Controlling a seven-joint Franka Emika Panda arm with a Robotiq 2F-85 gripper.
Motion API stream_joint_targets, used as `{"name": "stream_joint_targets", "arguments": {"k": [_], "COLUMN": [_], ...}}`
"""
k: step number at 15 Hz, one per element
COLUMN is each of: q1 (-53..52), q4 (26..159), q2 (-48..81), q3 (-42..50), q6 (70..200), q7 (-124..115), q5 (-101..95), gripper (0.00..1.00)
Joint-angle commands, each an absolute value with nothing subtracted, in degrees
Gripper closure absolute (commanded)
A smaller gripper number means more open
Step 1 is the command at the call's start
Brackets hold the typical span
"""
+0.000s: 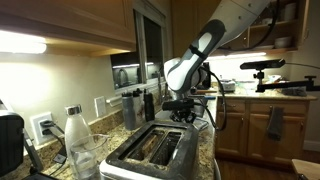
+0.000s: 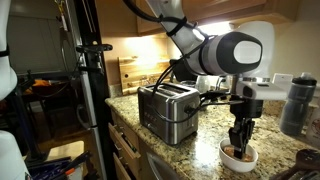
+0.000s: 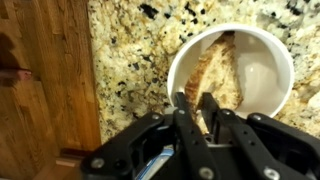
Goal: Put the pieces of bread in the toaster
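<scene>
**Tool over the bowl of bread**
The bread (image 3: 211, 72) lay in the white bowl (image 3: 264, 76), leaning on its wall. It looked thin, light and easy to break, so a soft pinch on its top edge seemed best. The tool (image 3: 196, 101) hung over the bowl, fingers close together. I could not tell if they pinched anything. The toaster (image 2: 168, 110) stood near the bowl.

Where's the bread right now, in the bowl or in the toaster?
In the bowl. The wrist view shows a tan slice lying inside the white bowl, with the tool at the bowl's edge.
</scene>
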State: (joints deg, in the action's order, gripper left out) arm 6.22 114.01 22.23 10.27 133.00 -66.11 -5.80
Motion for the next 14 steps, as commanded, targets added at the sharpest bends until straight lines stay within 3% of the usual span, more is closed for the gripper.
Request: {"name": "stream_joint_targets", "arguments": {"k": [1,14], "q1": [5.60,2.35], "q4": [113.56,115.02], "q2": [22.85,12.98], "q3": [11.18,13.76], "q6": [133.80,129.73], "q7": [-64.85,-69.35], "q5": [-4.86,-12.00], "gripper": [0.90,0.90]}}
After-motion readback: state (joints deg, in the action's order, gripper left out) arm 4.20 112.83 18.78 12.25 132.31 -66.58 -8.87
